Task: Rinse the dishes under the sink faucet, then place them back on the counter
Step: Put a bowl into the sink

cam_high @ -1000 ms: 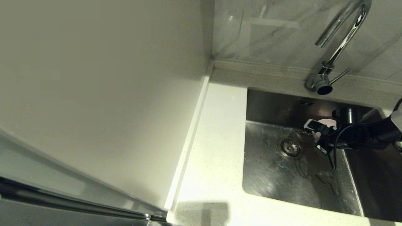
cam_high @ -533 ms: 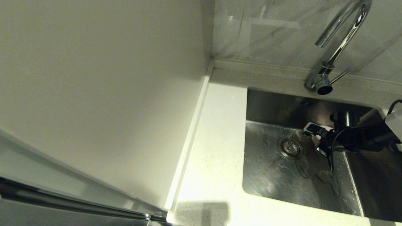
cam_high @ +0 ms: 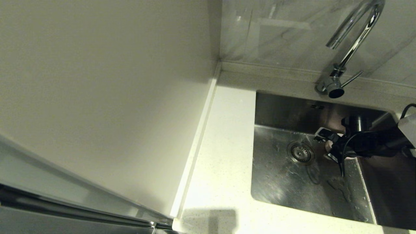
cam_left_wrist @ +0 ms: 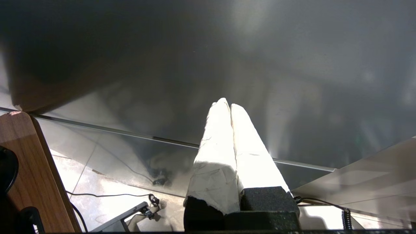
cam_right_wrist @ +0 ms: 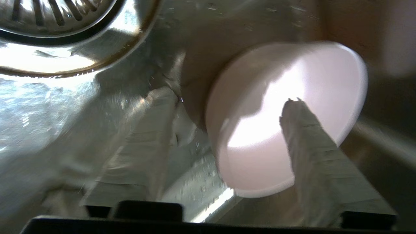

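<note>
My right gripper (cam_high: 325,145) is low inside the sink (cam_high: 286,182), just right of the drain strainer (cam_high: 299,152). Its fingers are spread wide, so it is open (cam_right_wrist: 230,97). A pale pink bowl (cam_right_wrist: 276,113) sits tilted between the fingers, close to the sink floor. One finger (cam_right_wrist: 312,152) reaches over the bowl's hollow. The other finger (cam_right_wrist: 146,136) stands clear of its outer wall. In the head view the arm hides almost all of this bowl. The chrome faucet (cam_high: 351,48) rises behind the sink. My left gripper (cam_left_wrist: 226,105) is shut and empty, parked away from the counter.
The white speckled counter (cam_high: 224,146) runs along the sink's left and front. A plain off-white side panel (cam_high: 107,97) closes off the left. Water streaks and drops lie on the sink floor (cam_high: 338,185). The sink's right wall is close beside my right arm.
My right gripper's fingers have spread apart and let go of the pink bowl. The bowl has sunk lower in the sink and shows less in the head view.
</note>
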